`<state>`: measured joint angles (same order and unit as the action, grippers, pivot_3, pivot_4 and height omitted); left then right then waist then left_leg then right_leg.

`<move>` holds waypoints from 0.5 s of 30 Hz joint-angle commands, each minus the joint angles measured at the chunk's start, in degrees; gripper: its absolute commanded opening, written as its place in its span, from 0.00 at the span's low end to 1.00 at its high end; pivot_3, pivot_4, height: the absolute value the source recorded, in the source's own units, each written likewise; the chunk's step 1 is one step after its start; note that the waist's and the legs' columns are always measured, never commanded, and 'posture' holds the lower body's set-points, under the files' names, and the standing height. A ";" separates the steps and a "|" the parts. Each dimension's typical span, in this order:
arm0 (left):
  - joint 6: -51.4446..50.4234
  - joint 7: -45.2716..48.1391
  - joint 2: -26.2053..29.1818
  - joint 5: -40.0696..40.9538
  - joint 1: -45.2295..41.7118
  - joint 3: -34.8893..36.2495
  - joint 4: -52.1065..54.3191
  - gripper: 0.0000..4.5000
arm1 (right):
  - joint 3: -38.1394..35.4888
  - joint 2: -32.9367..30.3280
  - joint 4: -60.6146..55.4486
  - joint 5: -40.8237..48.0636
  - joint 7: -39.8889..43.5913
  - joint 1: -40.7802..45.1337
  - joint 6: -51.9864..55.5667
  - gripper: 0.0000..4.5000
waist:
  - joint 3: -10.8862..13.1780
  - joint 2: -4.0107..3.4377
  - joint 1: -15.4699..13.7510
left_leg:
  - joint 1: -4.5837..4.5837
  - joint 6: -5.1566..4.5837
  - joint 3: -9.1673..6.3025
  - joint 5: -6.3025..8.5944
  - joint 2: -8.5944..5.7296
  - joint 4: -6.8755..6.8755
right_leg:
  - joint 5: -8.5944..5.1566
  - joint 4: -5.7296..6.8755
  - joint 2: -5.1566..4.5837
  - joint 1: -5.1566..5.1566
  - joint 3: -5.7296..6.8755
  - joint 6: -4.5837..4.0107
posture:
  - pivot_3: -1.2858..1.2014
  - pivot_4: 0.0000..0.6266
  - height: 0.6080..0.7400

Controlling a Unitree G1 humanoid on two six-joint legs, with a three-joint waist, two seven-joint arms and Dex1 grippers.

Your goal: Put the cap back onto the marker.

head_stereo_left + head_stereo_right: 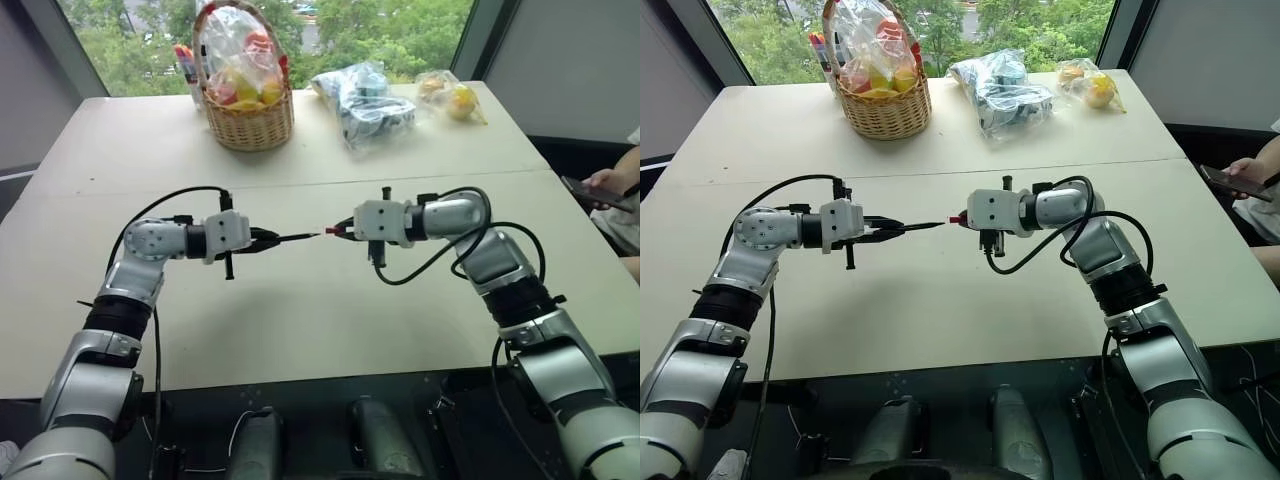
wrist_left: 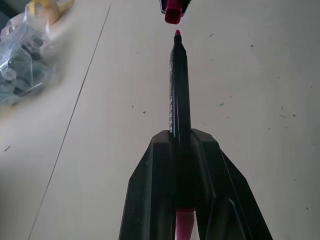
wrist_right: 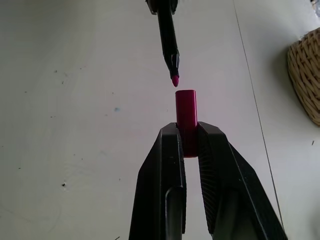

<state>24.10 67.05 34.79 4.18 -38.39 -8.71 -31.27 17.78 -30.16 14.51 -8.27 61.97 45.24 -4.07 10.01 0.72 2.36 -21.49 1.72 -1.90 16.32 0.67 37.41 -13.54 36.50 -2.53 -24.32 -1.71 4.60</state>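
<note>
My left gripper (image 1: 272, 239) is shut on the black marker (image 1: 297, 237) and holds it level above the table, its reddish tip pointing to the right. Facing it, my right gripper (image 1: 343, 229) is shut on the small red-pink cap (image 1: 333, 230), open end toward the marker. In the right wrist view the cap (image 3: 186, 112) stands between the fingers, and the marker's tip (image 3: 174, 80) sits a short gap from its mouth, nearly in line. The left wrist view looks along the marker (image 2: 179, 85) to the cap (image 2: 172, 14) just beyond its tip.
A wicker basket (image 1: 248, 125) of wrapped goods stands at the back of the beige table (image 1: 300, 320), with coloured pens (image 1: 186, 62) beside it. Two plastic bags (image 1: 365, 100) (image 1: 455, 98) lie at the back right. A person's hand with a phone (image 1: 598, 187) is at the right edge.
</note>
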 commanded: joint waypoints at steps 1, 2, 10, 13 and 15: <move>-0.02 -0.63 -0.13 0.40 -0.35 0.66 2.08 0.00 | -0.40 0.48 -2.69 1.04 -0.37 0.23 0.24 0.02 | 0.00 0.00 0.01 | 0.00 0.00 0.00 0.00 0.00 0.00 | 0.00 0.00 0.00 0.00 0.00 0.00 | 0.52 0.24 1.00; -0.19 -0.70 -0.23 0.43 -0.42 0.64 2.18 0.00 | -0.31 0.49 -2.77 0.97 -0.38 0.17 0.26 0.02 | 0.00 0.00 0.01 | 0.00 0.00 0.00 0.00 0.00 0.00 | 0.00 0.00 0.00 0.00 0.00 0.00 | 0.52 0.24 1.00; -0.98 -0.73 -0.52 0.54 -0.46 0.70 3.05 0.00 | -0.10 0.56 -2.94 0.76 -0.43 -0.27 0.23 0.02 | 0.00 0.00 0.02 | 0.00 0.00 0.00 0.00 0.00 0.00 | 0.00 0.01 0.00 0.00 0.00 0.00 | 0.52 0.24 1.00; -1.39 -0.59 -0.44 0.60 -0.30 0.68 3.60 0.00 | 0.04 0.72 -2.54 0.43 -0.77 -0.17 -0.10 0.02 | 0.00 0.00 0.02 | 0.00 0.00 0.00 0.00 0.00 0.00 | 0.00 0.01 0.00 0.00 0.00 0.00 | 0.52 0.24 1.00; -1.70 -0.45 -0.27 0.68 -0.08 0.69 4.08 0.00 | 0.05 0.61 -2.05 0.10 -1.04 0.04 -0.47 0.02 | 0.00 0.00 0.01 | 0.00 0.00 0.00 0.00 0.00 0.00 | 0.00 0.02 0.00 0.00 0.00 0.00 | 0.52 0.24 1.00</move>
<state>22.38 66.76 34.20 4.15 -38.37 -8.71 -30.08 17.79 -29.88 13.69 -8.33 61.68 44.77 -3.76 10.01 0.72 2.37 -21.48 1.72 -1.91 16.32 0.67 37.41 -13.54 36.51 -2.52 -24.32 -1.71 4.61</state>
